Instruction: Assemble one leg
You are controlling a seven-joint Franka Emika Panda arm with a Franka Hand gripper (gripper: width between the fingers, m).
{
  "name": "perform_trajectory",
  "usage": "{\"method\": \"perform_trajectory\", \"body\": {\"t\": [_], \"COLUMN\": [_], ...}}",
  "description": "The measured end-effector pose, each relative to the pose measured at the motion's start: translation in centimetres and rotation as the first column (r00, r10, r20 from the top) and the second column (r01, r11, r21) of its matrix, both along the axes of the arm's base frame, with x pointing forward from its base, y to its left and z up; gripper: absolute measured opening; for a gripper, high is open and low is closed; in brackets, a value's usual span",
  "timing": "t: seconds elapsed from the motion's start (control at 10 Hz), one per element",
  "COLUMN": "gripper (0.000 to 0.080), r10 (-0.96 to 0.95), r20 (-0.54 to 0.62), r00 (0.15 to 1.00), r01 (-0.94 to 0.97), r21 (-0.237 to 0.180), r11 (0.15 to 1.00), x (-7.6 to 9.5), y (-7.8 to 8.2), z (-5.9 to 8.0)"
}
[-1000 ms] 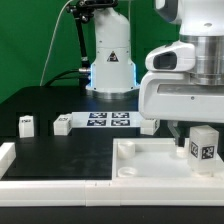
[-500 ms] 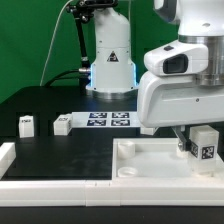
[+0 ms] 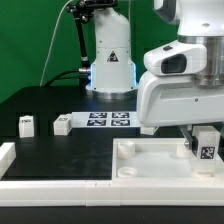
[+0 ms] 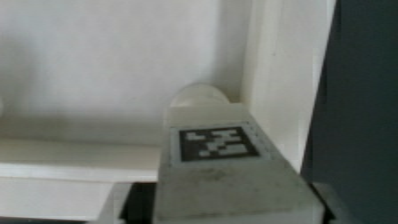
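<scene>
One leg (image 3: 207,149), long axis vertical, gripped by the hand (image 3: 205,141).

1. arm (image 3: 110,55): one unit, white. The base column stands upright at the back of the exterior view, and the upper links pass out of frame overhead.
2. wrist housing (image 3: 180,95): large, white, close to the camera at the exterior view's right, pointing straight down.
3. gripper (image 3: 205,146): two-finger, aimed downward and held low. The jaws are clamped on the leg (image 3: 208,152).
4. fingers (image 4: 317,203): dark, one on each side of the leg in the wrist view. Only their inner edges are visible.
</scene>
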State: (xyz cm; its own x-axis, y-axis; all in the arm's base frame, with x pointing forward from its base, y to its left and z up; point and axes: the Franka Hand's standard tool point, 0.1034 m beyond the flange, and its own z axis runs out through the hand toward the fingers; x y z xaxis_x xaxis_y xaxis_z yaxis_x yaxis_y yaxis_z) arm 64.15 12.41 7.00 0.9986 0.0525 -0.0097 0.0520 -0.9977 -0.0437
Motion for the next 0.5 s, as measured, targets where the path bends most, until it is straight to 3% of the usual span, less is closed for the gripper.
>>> {"method": "perform_trajectory", "body": {"t": [0.2, 0.5], "gripper": [0.0290, 0.0291], "r10": [-0.271, -0.576], "r20": [-0.004, -0.008], "r00": [0.963, 0.818], "r01": [0.271, 0.576], "r21": [0.001, -0.003], "r11": [0.963, 0.818], "x": [0.07, 0.16], "y": [-0.03, -0.16], "z": [0.00, -0.04]}}
